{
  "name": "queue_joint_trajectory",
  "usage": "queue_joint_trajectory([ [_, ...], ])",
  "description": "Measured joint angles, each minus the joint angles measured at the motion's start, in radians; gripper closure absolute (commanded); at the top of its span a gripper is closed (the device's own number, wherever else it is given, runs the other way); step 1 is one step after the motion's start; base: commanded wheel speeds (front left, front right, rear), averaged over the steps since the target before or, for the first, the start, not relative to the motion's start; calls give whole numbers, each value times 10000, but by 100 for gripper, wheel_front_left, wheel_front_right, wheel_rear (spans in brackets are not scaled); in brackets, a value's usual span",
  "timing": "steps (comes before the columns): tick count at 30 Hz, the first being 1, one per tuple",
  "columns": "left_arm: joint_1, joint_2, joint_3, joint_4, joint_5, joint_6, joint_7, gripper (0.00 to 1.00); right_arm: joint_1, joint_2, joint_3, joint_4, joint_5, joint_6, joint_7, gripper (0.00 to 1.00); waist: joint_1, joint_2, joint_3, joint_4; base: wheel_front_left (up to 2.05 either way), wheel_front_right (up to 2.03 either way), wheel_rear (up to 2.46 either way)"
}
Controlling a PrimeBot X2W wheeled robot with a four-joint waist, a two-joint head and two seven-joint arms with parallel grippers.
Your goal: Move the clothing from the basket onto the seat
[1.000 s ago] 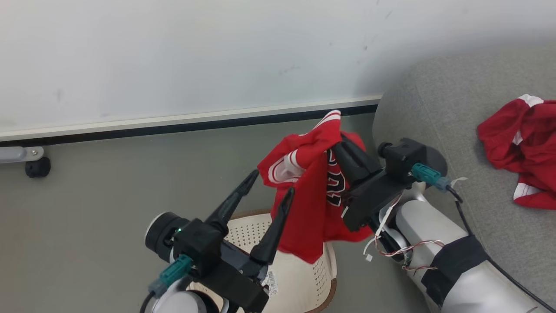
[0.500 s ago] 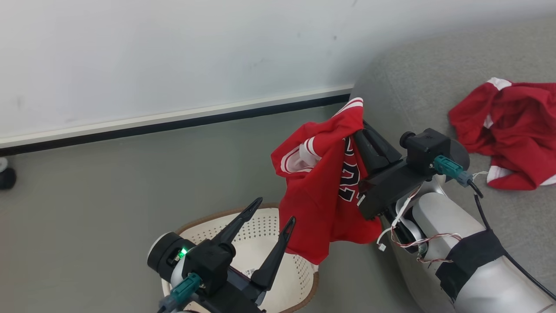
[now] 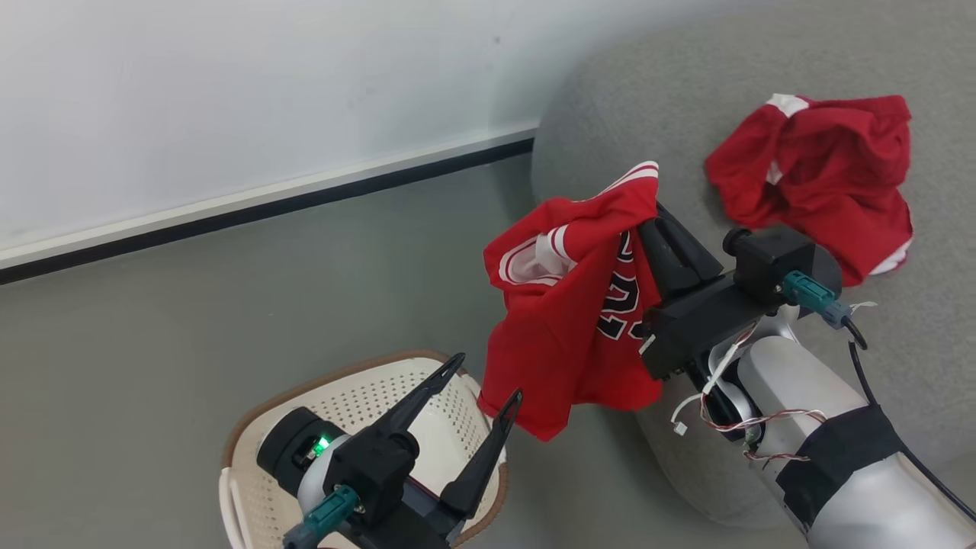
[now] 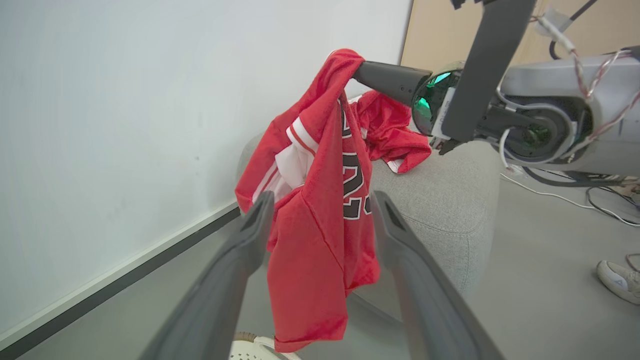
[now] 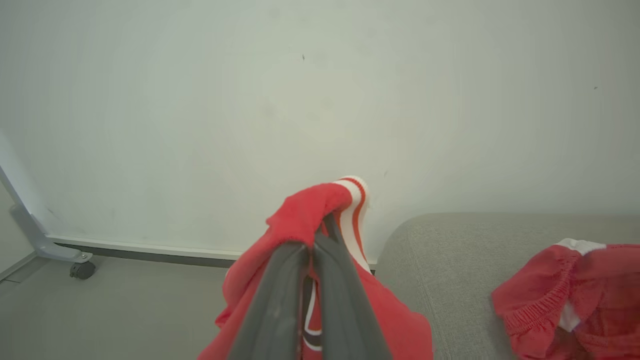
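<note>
Background: plain white wall [image 3: 229, 91] with a few faint scuff marks, lit evenly, soft shadows. White skirting strip [image 3: 252, 200] with a black line under it runs along the base. Smooth grey floor [image 3: 152, 328], matte. Large grey woven-fabric sofa seat [image 3: 648, 99] with a rounded corner, close to the wall. Right wrist view: pale metal frame leg [image 5: 30, 235] on a black caster wheel [image 5: 81, 270], by the skirting. Left wrist view: tan wall panel [image 4: 440, 35] past the white wall, thin cables [image 4: 550, 192] on the floor, white shoe [image 4: 620, 281] at the edge.

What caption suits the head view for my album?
Right hand holds a red jersey beside the grey seat; left hand open above the basket.
</note>
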Motion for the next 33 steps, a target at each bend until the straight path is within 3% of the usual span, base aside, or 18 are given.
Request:
queue_joint_trajectory([
  [11,-12,278,-71,-293,123,-6,261,0,-63,-165,-449,-249,12,-123,-2,100,0,0,412,-987,0,0,0],
  [17,-57,454,-119,-451,240,-90,468,0,-828,-525,-1045,-295,67,-167,-4,100,0,0,788,-1421,0,0,0],
  [33,-731,859,-343,-1083,504,-261,911,0,-4137,-2414,-3058,132,121,-431,-48,100,1,1,1980,-1474,0,0,0],
])
